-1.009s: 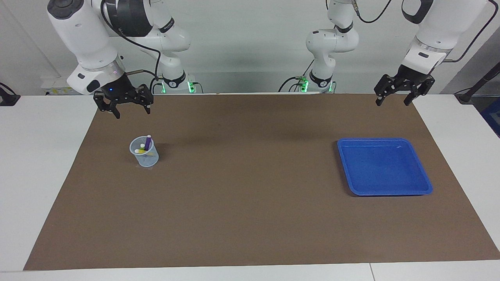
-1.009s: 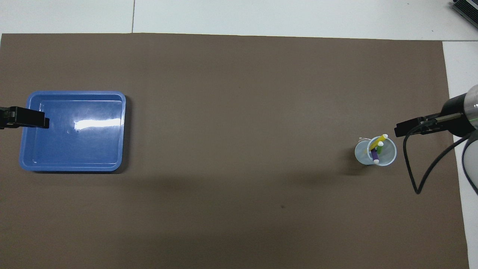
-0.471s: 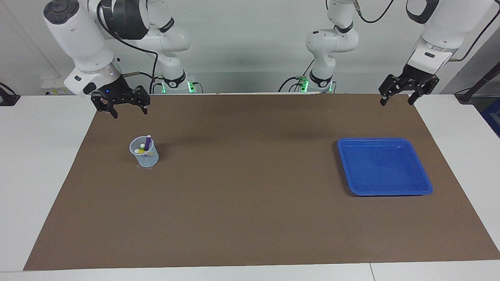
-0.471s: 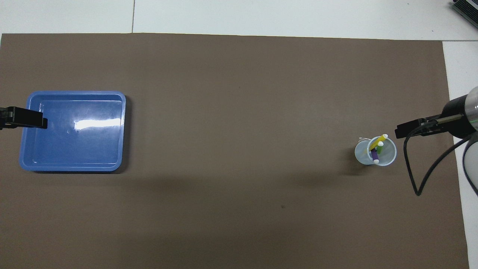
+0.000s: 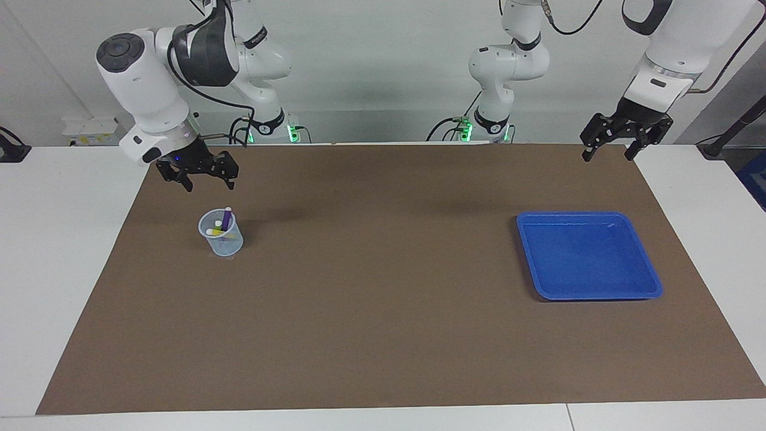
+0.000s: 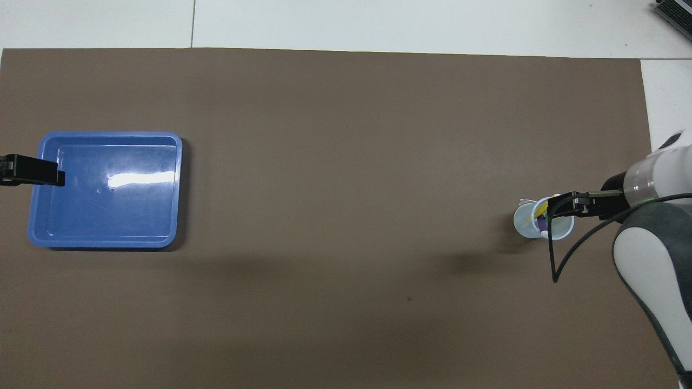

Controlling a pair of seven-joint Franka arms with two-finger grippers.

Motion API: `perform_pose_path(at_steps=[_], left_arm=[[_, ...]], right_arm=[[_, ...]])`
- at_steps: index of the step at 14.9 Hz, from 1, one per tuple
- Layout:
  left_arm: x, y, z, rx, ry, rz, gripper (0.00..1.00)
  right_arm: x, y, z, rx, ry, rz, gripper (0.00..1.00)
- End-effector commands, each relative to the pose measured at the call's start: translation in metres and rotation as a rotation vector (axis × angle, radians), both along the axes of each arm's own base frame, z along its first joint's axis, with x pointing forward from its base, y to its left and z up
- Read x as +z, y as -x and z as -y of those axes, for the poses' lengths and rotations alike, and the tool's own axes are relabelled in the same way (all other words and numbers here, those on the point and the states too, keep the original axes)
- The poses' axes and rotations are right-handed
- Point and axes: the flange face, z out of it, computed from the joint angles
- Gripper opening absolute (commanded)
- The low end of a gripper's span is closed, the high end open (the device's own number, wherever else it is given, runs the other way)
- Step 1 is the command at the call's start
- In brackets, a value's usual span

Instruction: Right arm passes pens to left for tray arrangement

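Observation:
Three pens stand in a small pale-blue plastic cup (image 5: 221, 236) toward the right arm's end: a purple pen (image 5: 227, 218), a yellow pen (image 5: 215, 231) and a green pen (image 6: 548, 215). My right gripper (image 5: 210, 187) hangs open in the air over the cup's rim, clear of the pens, with nothing between its fingers. The blue tray (image 5: 589, 257) lies flat with nothing in it toward the left arm's end. My left gripper (image 5: 607, 157) waits open and raised, over the mat's edge beside the tray; only one finger (image 6: 32, 176) of it shows in the overhead view.
A brown mat (image 5: 383, 311) covers most of the white table (image 5: 66, 239). A black cable (image 6: 562, 259) loops down from the right wrist beside the cup. The arm bases (image 5: 492, 120) stand at the table's robot end.
My right gripper has swung from beside the mat's edge to above the cup and come lower. The left gripper has barely moved.

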Motion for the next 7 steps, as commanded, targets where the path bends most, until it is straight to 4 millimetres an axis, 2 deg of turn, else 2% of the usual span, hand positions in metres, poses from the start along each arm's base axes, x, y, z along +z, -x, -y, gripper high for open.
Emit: perform_pose_path(at_steps=[1,3,4,5,7], left_arm=[[0.001,0.006,0.004,0.022,-0.011,-0.003,1.0],[0.002,0.005,-0.002,0.026,-0.011,0.002,1.0],[0.003,0.006,-0.005,0.027,-0.005,0.005,1.0],[0.001,0.006,-0.005,0.026,-0.005,0.002,1.0],[-0.002,0.008,-0.01,0.03,-0.005,0.005,1.0]], right_arm=[[-0.025,0.009,0.003,-0.08,-0.004,-0.004,0.88],[-0.046,0.007,-0.001,-0.138,0.004,-0.024,0.72],[-0.056,0.004,-0.002,-0.162,0.009,-0.038,0.61],[-0.065,0.001,-0.002,-0.182,0.014,-0.048,0.57],[-0.076,-0.003,-0.002,-0.189,0.016,-0.051,0.57]])
